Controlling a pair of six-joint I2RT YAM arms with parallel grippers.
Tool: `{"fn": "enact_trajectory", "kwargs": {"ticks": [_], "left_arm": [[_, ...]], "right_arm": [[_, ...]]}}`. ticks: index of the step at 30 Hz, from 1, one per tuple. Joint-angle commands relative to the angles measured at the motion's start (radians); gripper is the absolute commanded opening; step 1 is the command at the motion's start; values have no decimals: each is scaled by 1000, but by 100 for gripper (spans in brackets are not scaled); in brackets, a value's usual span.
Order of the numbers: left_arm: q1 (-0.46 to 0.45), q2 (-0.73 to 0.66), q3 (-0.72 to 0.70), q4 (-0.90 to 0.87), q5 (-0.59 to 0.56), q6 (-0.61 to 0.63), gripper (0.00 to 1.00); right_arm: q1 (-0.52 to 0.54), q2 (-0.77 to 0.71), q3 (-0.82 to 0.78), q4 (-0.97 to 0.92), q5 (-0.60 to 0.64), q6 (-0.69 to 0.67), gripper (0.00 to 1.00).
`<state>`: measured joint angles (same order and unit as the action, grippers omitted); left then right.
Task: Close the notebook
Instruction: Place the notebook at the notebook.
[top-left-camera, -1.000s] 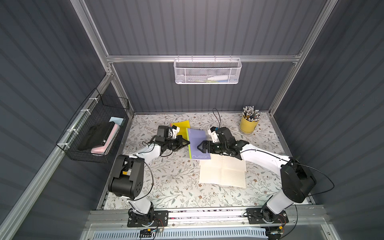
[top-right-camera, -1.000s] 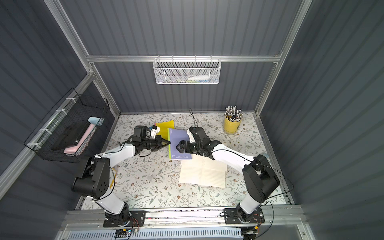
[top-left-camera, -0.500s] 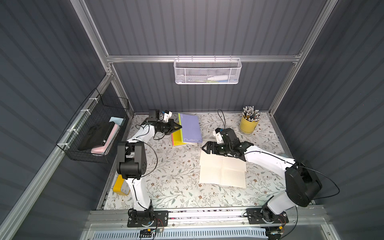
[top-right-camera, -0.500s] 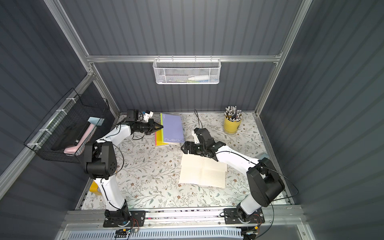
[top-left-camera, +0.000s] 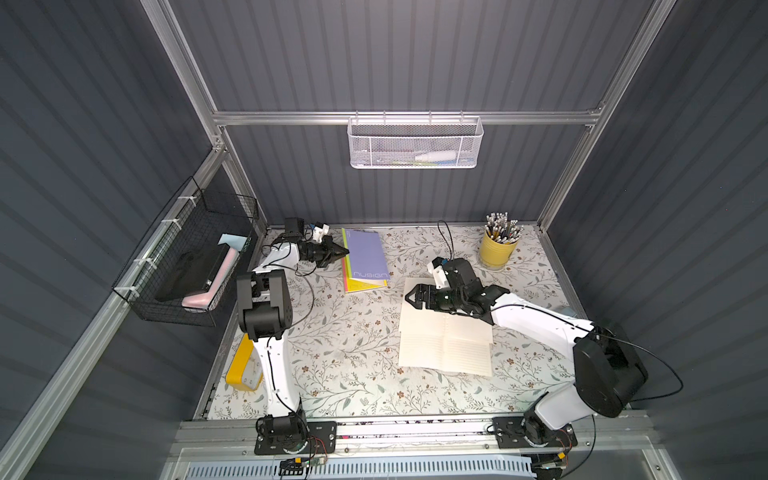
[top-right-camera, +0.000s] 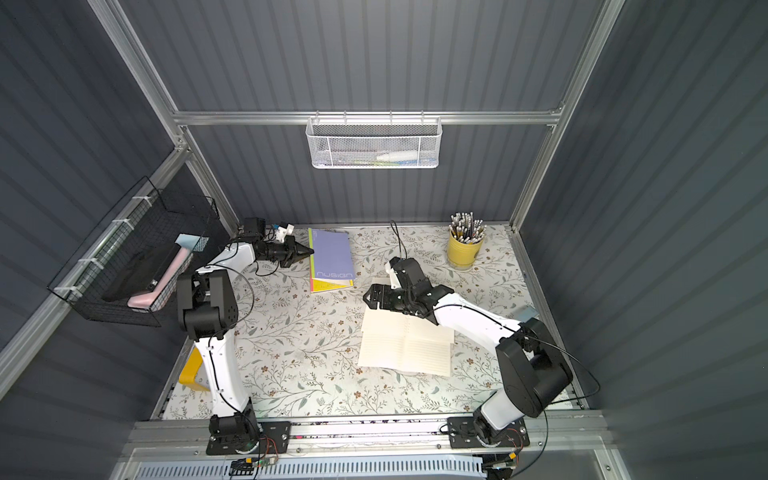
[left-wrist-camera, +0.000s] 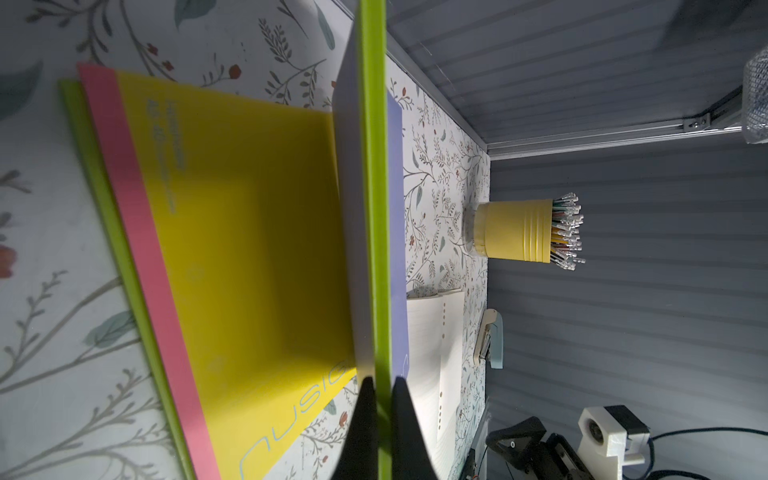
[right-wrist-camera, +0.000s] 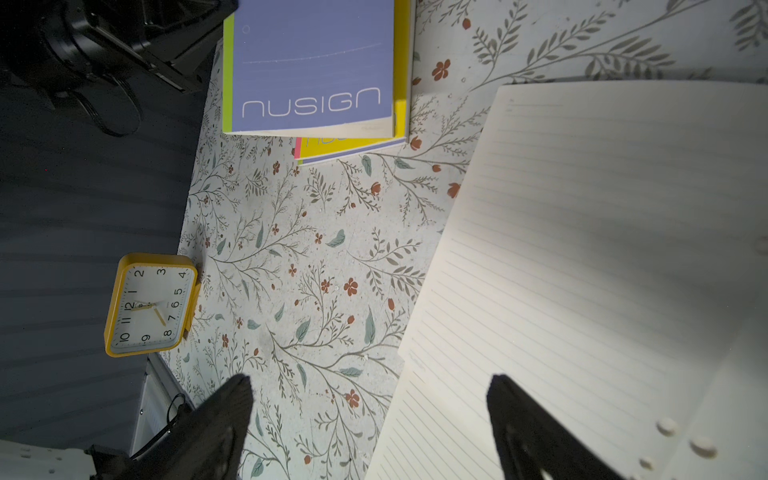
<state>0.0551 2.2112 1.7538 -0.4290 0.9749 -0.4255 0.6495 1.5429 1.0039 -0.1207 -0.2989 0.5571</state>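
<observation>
Seemingly, left end effector (left-wrist-camera: 382, 380) tight on purple notebook (top-left-camera: 365, 253), contact half-hidden; right end effector (right-wrist-camera: 370, 380) spread wide.

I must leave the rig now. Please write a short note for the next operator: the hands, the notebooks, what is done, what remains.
Left hand: shut on the green spine of the purple nusign notebook.
Right hand: open, empty, over an edge of the lined notebook.
The purple nusign notebook is closed, over the yellow notebook, back left of the table.
Done: that one is closed.
Left: release it; the lined notebook lies open, so close it if it is the one meant.
</observation>
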Motion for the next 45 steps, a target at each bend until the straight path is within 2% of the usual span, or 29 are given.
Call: {"fn": "enact_trajectory", "kwargs": {"ticks": [1, 19, 33, 45], "left_arm": [[3, 37, 70, -42, 44, 35, 0], [18, 121, 129, -134, 10, 87, 0], [50, 162, 153, -185, -16, 129, 0], [49, 176, 134, -199, -22, 158, 0]], "right_arm": [[-12, -27, -1, 12, -5, 9, 91], [-50, -7, 3, 15, -48, -1, 99], [-75, 38, 123, -24, -47, -37, 99], [-93, 77, 156, 21, -123, -34, 99]]}}
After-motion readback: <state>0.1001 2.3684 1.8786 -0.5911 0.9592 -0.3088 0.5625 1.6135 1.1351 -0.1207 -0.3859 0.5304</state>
